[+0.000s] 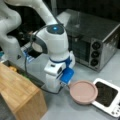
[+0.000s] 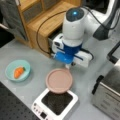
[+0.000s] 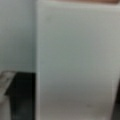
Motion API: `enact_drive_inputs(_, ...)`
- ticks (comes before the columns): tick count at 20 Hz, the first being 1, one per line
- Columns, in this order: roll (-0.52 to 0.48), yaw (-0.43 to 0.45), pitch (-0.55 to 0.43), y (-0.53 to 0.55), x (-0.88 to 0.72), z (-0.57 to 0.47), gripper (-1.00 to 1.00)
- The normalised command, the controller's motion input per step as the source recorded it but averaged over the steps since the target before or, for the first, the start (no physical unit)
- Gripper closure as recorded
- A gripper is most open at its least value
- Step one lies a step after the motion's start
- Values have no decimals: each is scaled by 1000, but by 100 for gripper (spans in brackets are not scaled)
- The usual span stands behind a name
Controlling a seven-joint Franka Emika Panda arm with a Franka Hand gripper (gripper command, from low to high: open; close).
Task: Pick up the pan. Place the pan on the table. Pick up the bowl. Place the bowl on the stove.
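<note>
Claw [image 2: 67,65] at pan [image 2: 59,80] handle | pan overlaps stove [image 2: 55,104] | toaster oven [image 1: 96,37] behind

The pan [image 2: 59,80] is salmon-pink; the stove [image 2: 55,103] is white with a speckled black top plate. The bowl [image 2: 18,70] is teal, holding an orange item [image 2: 18,72]. The counter [image 2: 32,60] is grey, the box [image 1: 21,96] light wood, the oven [image 1: 91,37] silver.

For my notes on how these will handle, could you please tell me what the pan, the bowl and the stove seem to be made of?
The pan, at the gripper: matte salmon-pink, probably plastic, no metallic glint. The bowl: smooth teal, likely plastic or glazed ceramic, hard to tell. The stove: glossy white casing, seemingly plastic, with a dark speckled top plate, perhaps glass or coated metal.
</note>
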Motion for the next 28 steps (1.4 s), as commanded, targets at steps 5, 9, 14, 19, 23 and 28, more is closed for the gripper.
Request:
enact_drive_inputs(5, 76, -42, -106, -81, -316, -12, 100)
enact_drive_inputs(9, 48, -61, -101, -27, -373, -12, 100)
enact_drive_inputs(14, 25, -85, -100, 37, -400, 5, 100)
enact_drive_inputs(19, 2, -92, -92, 65, -279, -16, 100)
enact_drive_inputs(23, -10, -81, -102, 30, -174, -53, 100)
enact_drive_inputs(28, -23, -81, -118, -20, -124, -108, 100)
